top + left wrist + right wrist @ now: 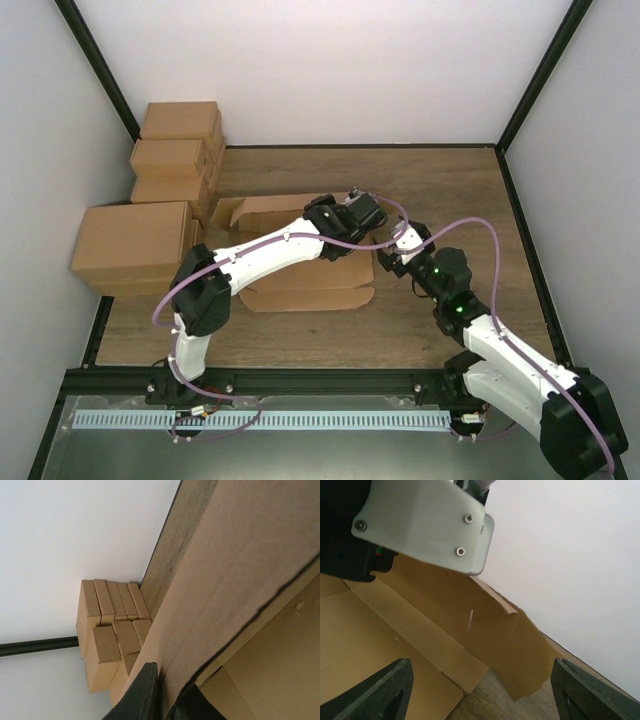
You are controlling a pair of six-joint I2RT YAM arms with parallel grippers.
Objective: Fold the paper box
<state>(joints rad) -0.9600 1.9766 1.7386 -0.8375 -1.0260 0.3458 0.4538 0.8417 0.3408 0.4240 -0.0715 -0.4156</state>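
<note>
Stacked cartons (175,160) just beside the paper box (300,285) — left arm (265,250) across.

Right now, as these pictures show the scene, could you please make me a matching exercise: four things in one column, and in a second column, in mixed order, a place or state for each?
Column 1
1. left gripper
2. right gripper
3. paper box
4. stacked cartons

Column 2
A. piled at the far left corner, by the wall
B. open, holding nothing
C. shut on a cardboard panel
D. lying in the middle of the table

Pairs: 1-C, 2-B, 3-D, 4-A
</note>
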